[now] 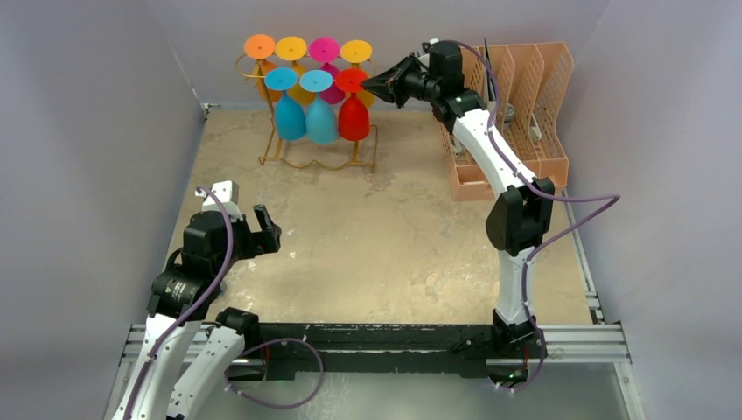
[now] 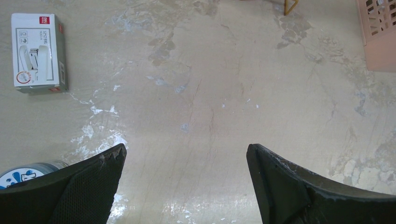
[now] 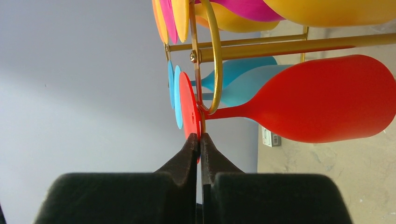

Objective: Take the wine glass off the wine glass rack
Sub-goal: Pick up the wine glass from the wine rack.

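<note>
The gold wire wine glass rack (image 1: 319,164) stands at the back of the table with several coloured wine glasses hanging upside down on it. The red wine glass (image 1: 353,115) hangs at the right end of the front rail. My right gripper (image 1: 374,85) is shut on the edge of its round red foot (image 3: 188,109); its stem sits in a gold loop hook (image 3: 215,60) and its bowl (image 3: 322,100) hangs free. My left gripper (image 1: 267,229) is open and empty, well above the near-left table; its fingers (image 2: 95,182) frame bare tabletop.
A peach lattice file organiser (image 1: 525,114) stands at the back right, right behind my right arm; its corner shows in the left wrist view (image 2: 380,37). A white stapler box (image 2: 39,51) and a blue-lidded tin (image 2: 23,170) lie by my left gripper. Grey walls enclose the table.
</note>
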You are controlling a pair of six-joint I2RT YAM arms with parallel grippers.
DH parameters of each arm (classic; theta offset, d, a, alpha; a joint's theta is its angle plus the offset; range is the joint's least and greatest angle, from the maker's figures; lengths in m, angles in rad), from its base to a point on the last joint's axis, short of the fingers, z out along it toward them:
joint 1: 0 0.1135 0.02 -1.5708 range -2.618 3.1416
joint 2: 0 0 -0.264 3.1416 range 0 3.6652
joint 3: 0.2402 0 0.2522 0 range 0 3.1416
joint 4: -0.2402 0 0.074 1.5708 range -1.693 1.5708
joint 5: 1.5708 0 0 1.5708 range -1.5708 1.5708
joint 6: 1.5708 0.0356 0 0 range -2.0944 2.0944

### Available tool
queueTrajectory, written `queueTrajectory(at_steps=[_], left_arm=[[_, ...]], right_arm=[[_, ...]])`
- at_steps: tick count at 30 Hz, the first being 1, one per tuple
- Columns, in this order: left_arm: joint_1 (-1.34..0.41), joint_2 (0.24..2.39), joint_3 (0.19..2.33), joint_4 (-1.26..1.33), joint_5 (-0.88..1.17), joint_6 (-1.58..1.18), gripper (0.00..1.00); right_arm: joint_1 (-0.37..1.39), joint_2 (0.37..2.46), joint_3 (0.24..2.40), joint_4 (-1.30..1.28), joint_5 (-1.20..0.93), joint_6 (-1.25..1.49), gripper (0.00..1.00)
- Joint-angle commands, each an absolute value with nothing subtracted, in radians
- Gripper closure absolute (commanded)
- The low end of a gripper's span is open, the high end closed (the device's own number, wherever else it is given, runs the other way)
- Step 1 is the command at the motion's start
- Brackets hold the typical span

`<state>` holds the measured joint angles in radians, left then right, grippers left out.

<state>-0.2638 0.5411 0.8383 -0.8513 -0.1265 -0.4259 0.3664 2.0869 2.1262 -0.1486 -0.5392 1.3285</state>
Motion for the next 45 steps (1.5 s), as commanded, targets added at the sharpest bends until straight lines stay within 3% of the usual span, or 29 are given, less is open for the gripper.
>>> queueTrajectory(at_steps=[1,25,45], left_arm=[[-0.259,0.545,0.836,-0.816,-0.132,-0.419,0.00],[-0.259,0.542,0.830,-0.799,-0.089,-0.411,0.00],[-0.259,0.544,0.828,-0.790,-0.063,-0.410,0.00]], right_arm=[[0.373,2.001,2.085,-0.077,-0.541,1.359,1.00],[0.373,1.972,2.082,-0.110,-0.674,1.307,1.00],[0.374,1.997,2.216,-0.393,-0.699,1.113,1.00]])
